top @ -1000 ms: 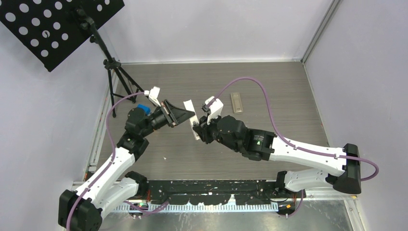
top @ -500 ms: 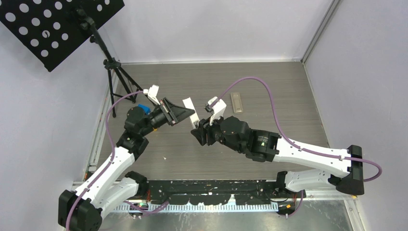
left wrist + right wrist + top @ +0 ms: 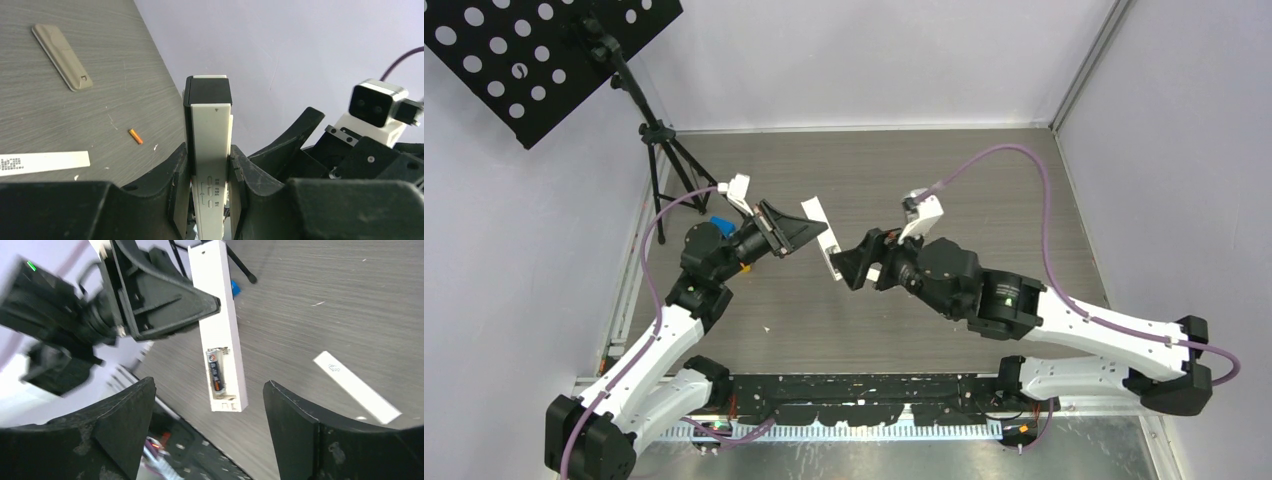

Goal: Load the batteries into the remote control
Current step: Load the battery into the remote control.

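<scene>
My left gripper [image 3: 809,232] is shut on a long white remote control [image 3: 821,238] and holds it in the air, tilted. In the left wrist view the fingers [image 3: 177,165] clamp the remote [image 3: 209,115] on both sides. The right wrist view shows the remote's [image 3: 220,325] open compartment at its lower end with one dark-and-orange battery [image 3: 216,371] lying in it. My right gripper [image 3: 854,265] stands open just right of that end, its jaws [image 3: 209,384] wide apart and empty. A small orange battery [image 3: 135,136] lies on the table.
A beige flat oblong piece [image 3: 62,57] and a white strip [image 3: 45,162] lie on the grey table [image 3: 984,190]. A small blue item [image 3: 720,222] sits behind my left wrist. A black tripod stand [image 3: 659,135] occupies the far left corner. Walls close in on three sides.
My right gripper has opened wide and drawn back to the right, away from the remote's lower end. The left gripper keeps the remote almost still.
</scene>
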Controlling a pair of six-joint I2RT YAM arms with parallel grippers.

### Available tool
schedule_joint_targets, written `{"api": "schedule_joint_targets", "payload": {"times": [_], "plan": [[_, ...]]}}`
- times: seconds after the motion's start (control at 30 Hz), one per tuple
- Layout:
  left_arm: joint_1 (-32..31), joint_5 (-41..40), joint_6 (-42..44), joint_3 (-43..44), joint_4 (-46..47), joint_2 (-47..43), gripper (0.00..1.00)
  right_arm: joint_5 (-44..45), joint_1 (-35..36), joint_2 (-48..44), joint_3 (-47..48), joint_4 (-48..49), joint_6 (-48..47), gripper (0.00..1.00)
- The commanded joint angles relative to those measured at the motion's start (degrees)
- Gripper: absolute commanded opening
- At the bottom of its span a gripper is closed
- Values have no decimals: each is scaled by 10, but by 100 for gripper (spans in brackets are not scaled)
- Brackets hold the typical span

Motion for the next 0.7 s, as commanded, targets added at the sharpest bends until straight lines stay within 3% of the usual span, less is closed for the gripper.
{"api": "schedule_joint_targets", "payload": {"times": [0.0, 0.2, 0.5, 0.67], "plan": [[2, -23, -12, 13, 82, -12, 0, 52, -2, -47, -34, 65, 206, 85], [2, -53, -37, 15, 138, -9, 0, 89, -2, -56, -55, 89, 313, 88], [2, -109, -93, 27, 112, -18, 0, 86, -2, -14, -67, 151, 335, 88], [2, -110, -100, 42, 85, -26, 0, 85, -9, 0, -99, 255, 359, 88]]}}
